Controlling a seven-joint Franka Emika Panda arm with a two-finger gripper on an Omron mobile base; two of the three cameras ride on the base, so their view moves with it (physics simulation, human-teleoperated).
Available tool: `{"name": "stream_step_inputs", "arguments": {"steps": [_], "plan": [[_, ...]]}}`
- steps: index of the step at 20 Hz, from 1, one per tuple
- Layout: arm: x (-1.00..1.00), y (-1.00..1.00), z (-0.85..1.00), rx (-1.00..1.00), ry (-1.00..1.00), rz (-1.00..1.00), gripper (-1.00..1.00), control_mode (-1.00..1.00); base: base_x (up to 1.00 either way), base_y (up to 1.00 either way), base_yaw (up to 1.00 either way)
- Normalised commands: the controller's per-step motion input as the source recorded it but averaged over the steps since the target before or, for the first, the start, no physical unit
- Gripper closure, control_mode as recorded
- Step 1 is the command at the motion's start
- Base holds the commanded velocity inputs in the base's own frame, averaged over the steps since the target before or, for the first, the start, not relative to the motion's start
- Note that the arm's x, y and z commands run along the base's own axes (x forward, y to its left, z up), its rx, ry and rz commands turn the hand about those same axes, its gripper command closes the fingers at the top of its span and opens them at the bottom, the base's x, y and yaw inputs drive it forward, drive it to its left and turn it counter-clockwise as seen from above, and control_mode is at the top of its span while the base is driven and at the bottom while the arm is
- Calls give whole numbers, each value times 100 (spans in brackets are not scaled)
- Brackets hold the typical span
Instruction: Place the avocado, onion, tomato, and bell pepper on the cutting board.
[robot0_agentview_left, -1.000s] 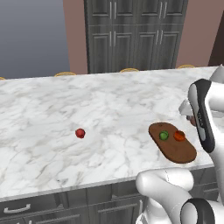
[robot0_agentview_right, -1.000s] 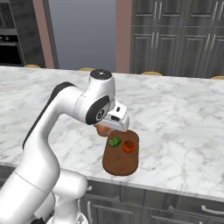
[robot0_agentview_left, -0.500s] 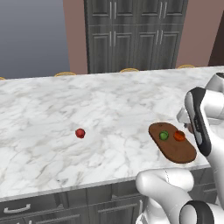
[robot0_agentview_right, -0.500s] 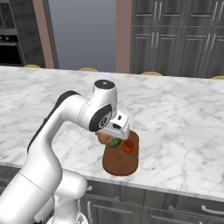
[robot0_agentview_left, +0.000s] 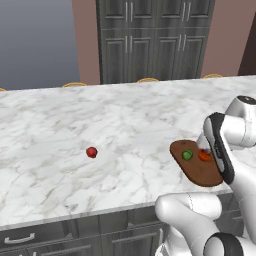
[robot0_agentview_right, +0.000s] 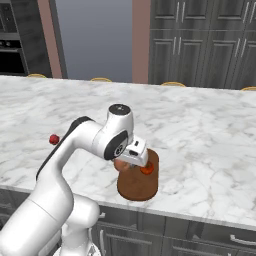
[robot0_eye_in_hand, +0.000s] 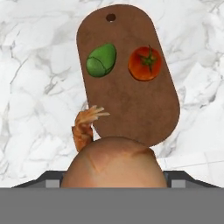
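while the claw (robot0_eye_in_hand: 113, 175) grips the onion (robot0_eye_in_hand: 114, 164), avocado (robot0_eye_in_hand: 101, 60) rests aboard.

Flat, even rendered light, faint soft shadows, no glare; base views slightly soft, perhaps from low resolution.

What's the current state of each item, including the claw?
avocado: resting on the cutting board, beside the tomato.
tomato: resting on the board, stem up.
onion: held in the claw, above the near end of the board.
bell pepper: alone on the counter, far from the board.
cutting board: flat on the counter, near end free.
claw: shut on the onion.
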Motion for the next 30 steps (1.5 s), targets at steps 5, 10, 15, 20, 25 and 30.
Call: {"name": "stream_step_inputs", "arguments": {"steps": [5, 10, 15, 20, 25, 30], "plan": [[4, 0, -26, -1, 1, 0, 100, -100, 0, 0, 0], [6, 0, -34, -1, 6, 0, 100, -100, 0, 0, 0], [17, 3, -27, -1, 6, 0, 100, -100, 0, 0, 0], [23, 0, -24, 0, 2, 0, 100, -100, 0, 0, 0], [22, 0, -29, 0, 3, 0, 100, -100, 0, 0, 0], [22, 0, -31, 0, 4, 0, 100, -100, 0, 0, 0]]}}
